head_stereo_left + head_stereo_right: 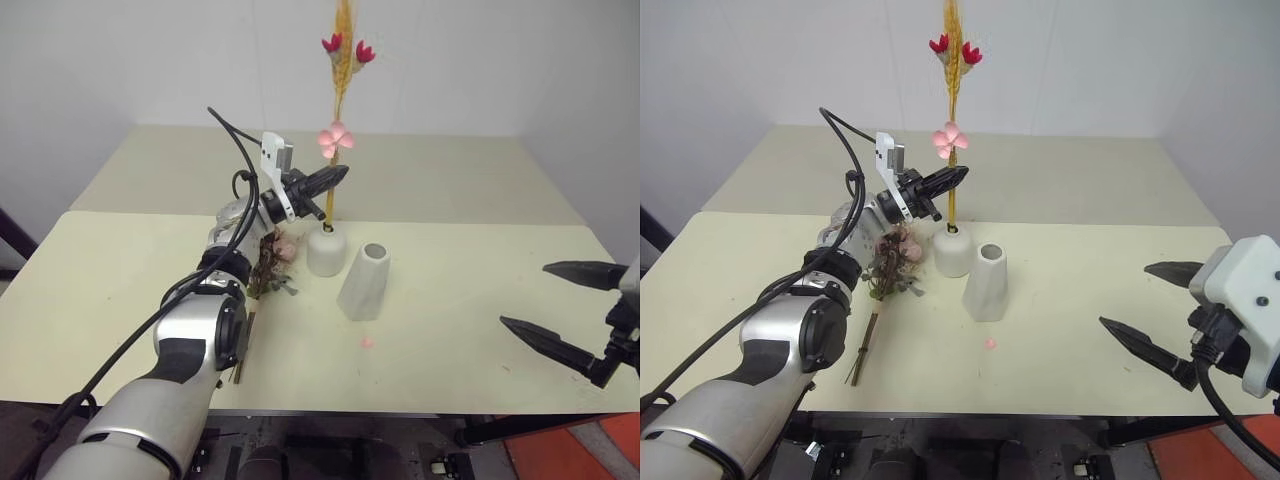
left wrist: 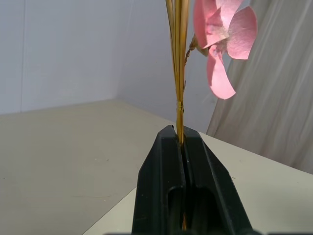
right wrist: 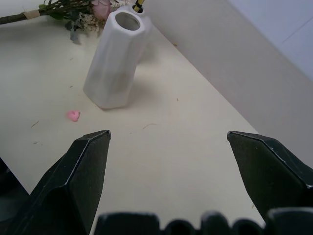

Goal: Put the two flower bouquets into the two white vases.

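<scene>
Left eye view: left gripper (image 1: 335,177) has its jaws clamped on the wheat spray (image 1: 341,95), upright so its stem feeds the round vase (image 1: 325,250). Rose bunch (image 1: 890,255) lies on the counter (image 1: 470,310) beside the round vase. Right gripper (image 1: 560,310) waits, jaws spread.

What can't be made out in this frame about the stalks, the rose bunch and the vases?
- Whether the wheat stalks reach the bottom of the round vase: head views, its wall hides their ends.
- The rose bunch: head views, partly behind the left arm; the left pincer is shut on the stalks.
- What the tall vase holds: right wrist view, its mouth shows only the pale inner wall.
- The pink scrap: too small to identify.
</scene>
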